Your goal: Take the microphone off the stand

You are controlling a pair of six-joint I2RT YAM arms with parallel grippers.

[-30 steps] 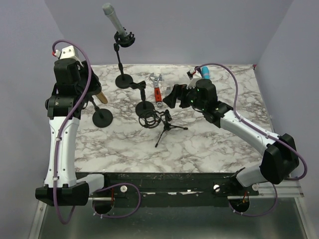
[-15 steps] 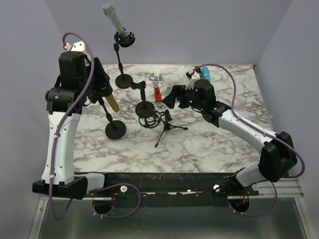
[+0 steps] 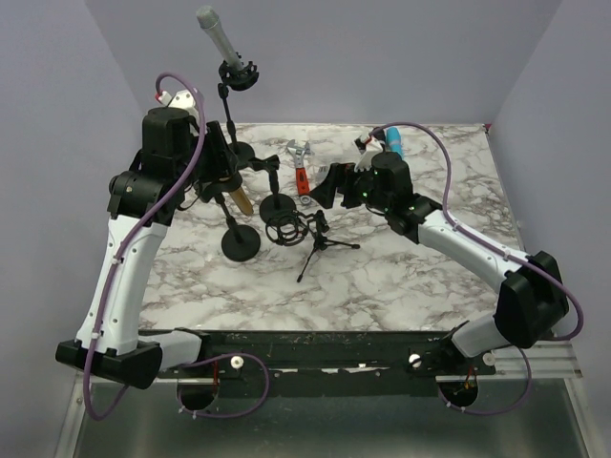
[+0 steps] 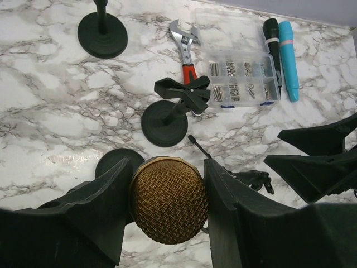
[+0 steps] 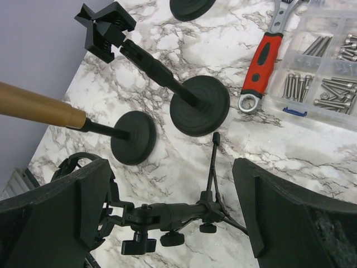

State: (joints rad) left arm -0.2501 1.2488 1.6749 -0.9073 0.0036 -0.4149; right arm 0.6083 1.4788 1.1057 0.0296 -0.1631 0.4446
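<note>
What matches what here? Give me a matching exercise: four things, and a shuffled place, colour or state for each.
1. gold microphone
2. wrench
3. grey microphone
4. right gripper

A. open, above the small tripod
B. red handle
C. clamped in the left gripper
D. up on the tall stand at the back

Pairs: 1-C, 2-B, 3-D, 4-A

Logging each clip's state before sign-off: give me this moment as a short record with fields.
left jaws: shut on gold microphone head
gold microphone: tilted, still on its round-base stand
right jaws: open, holding nothing, above tripod stand
nearby: empty clip stand, wrench, screw box
task: not yet done
</note>
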